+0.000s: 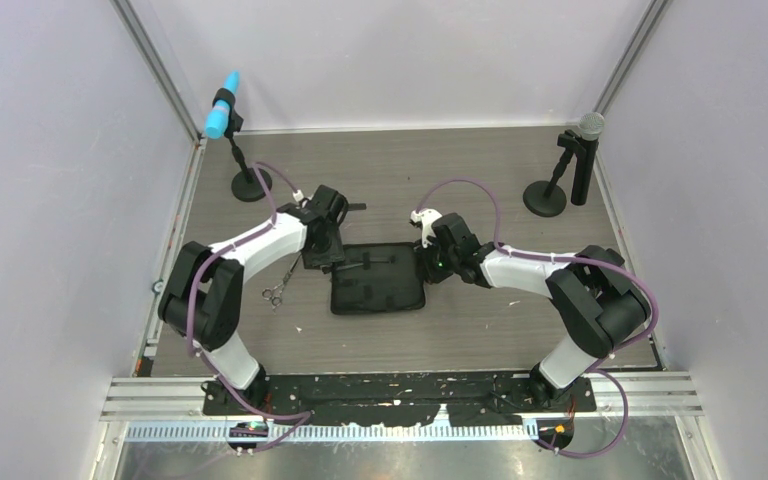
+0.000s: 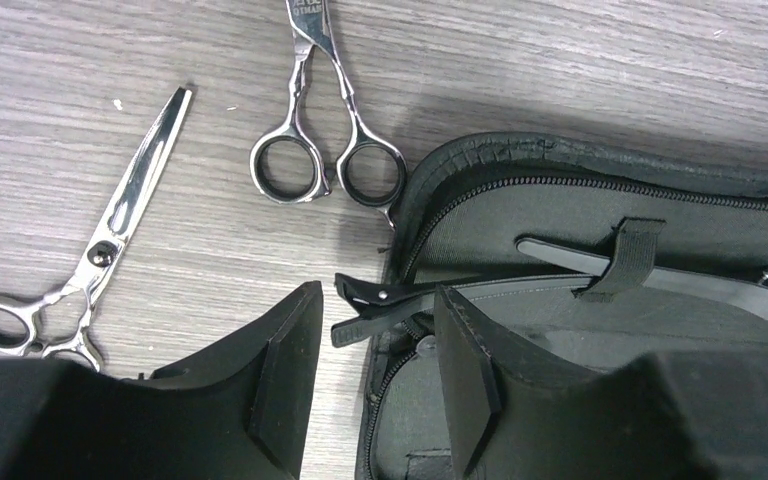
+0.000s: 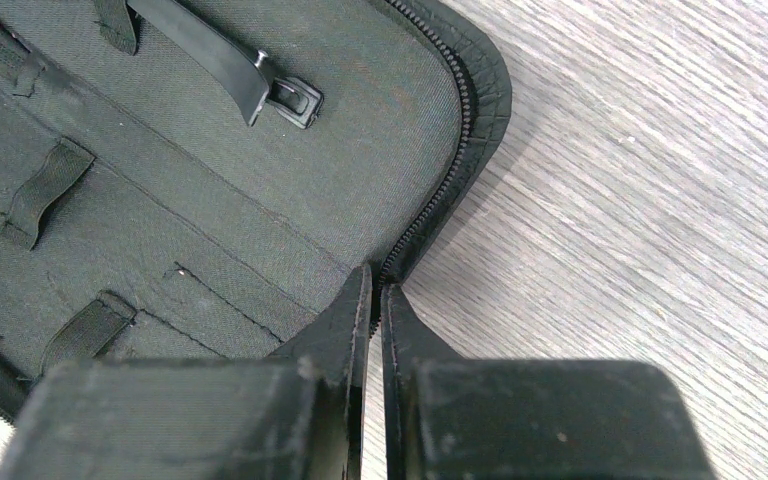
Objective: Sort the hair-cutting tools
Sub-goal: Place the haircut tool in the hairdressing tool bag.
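Left hand (image 2: 376, 300) half-spread astride a black clip (image 2: 390, 293) on the zip rim of the case (image 2: 520, 215). Right hand (image 3: 374, 300) pinched shut on the opposite rim. One scissors (image 2: 312, 55) just beside the case, second scissors (image 2: 103, 252) farther out on open bench (image 2: 580, 60).

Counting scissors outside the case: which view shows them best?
Left wrist: two scissors lie large and sharp on the table beside the case. Top external shows only one, tiny, by the left arm; right wrist shows none.
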{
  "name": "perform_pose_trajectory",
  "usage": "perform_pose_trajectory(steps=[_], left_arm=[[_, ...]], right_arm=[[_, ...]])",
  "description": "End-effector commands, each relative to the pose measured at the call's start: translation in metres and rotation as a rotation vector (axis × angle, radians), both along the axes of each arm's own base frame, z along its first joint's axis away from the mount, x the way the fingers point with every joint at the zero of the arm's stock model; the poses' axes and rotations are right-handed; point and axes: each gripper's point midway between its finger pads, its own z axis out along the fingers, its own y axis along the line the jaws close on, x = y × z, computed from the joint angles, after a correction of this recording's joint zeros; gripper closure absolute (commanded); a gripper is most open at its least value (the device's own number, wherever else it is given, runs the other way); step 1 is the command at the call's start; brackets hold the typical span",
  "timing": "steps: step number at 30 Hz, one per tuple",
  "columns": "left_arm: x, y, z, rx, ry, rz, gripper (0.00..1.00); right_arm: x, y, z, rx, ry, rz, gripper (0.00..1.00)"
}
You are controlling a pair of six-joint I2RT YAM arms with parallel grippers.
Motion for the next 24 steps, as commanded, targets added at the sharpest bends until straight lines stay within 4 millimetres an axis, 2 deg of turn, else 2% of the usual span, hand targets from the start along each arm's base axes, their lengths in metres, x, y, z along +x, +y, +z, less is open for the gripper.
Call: perform_pose_trajectory(steps=[1, 14, 24], left_arm=[[0.013, -0.004, 0.006, -0.003, -0.023, -0.018, 0.53], [0.030, -0.030, 0.019, -0.021, -0.049, -0.133, 0.55], [0.024, -0.056, 0.019, -0.014, -0.031, -0.193, 0.56]], right_arm=[[0.008, 0.009, 0.010, 0.017, -0.043, 0.022, 0.95], [0.006, 0.013, 0.010, 0.013, -0.040, 0.040, 0.95], [0.003, 0.015, 0.009, 0.006, -0.038, 0.053, 0.95]])
